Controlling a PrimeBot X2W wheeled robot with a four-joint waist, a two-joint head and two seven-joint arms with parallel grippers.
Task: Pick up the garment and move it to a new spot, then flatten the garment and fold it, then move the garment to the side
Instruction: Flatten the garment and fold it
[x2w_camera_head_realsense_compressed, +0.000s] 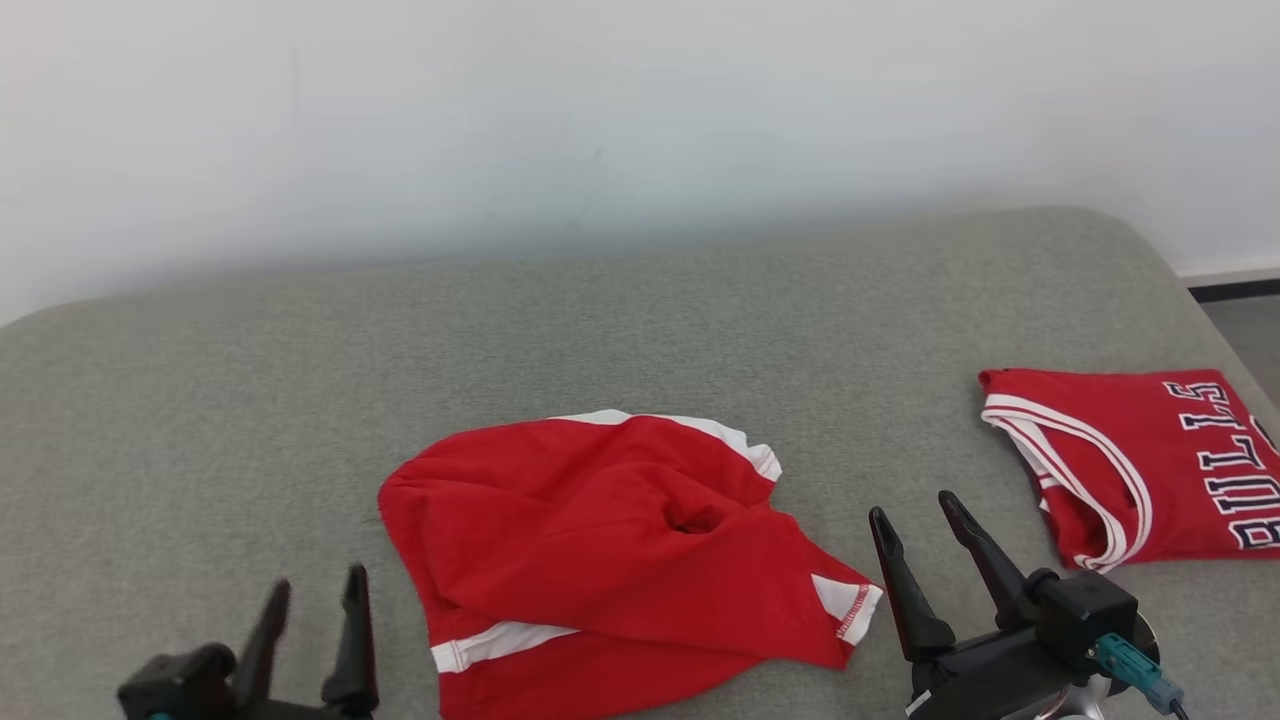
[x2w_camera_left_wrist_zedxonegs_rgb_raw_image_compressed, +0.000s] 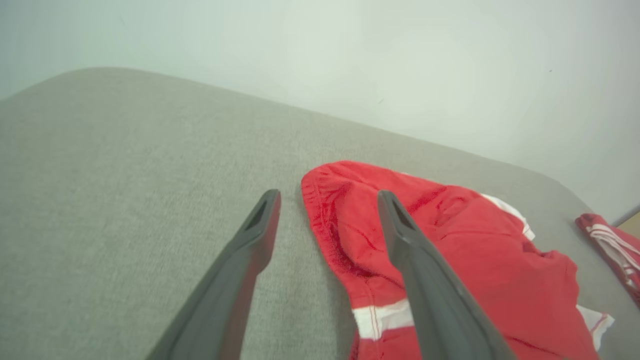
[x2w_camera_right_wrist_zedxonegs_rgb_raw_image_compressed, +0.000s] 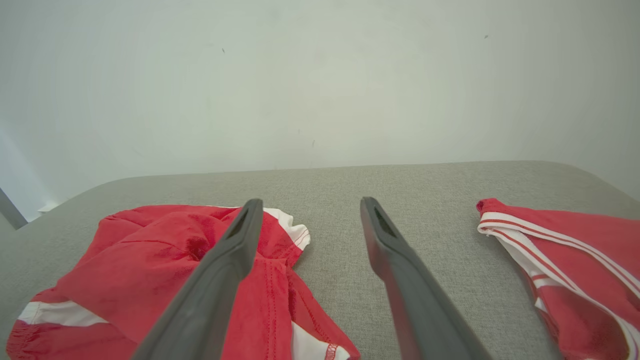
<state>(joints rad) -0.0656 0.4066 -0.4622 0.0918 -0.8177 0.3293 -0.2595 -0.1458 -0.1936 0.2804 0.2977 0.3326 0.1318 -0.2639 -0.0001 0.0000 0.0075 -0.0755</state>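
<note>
Hanging low at the near left, the left claw (x2w_camera_head_realsense_compressed: 314, 598) has its fingers (x2w_camera_left_wrist_zedxonegs_rgb_raw_image_compressed: 252, 245) spread apart with nothing between them. It hovers just beside the gathered left edge of the shorts (x2w_camera_head_realsense_compressed: 600, 540); in its wrist view that edge lies under the gap.

The right claw (x2w_camera_head_realsense_compressed: 913, 512) is likewise wide and empty, near the shorts' right hem, over bare pad (x2w_camera_head_realsense_compressed: 250, 380).

Between the two, the shorts lie on the middle of the pad in a loose heap. One leg is folded across the other, the white stripes run askew, and a dark hollow shows where the cloth bunches. One claw at each side suits a two-handed job, I judge: each can take its own edge and pull outward to spread the cloth. The move to a new spot looks done; flattening and folding are not yet.

Farther right, well apart from the shorts, a jersey (x2w_camera_head_realsense_compressed: 1130, 460) lies folded near the pad's edge, probably set aside to keep the middle free. Behind everything stands a plain pale wall (x2w_camera_head_realsense_compressed: 640, 120).
</note>
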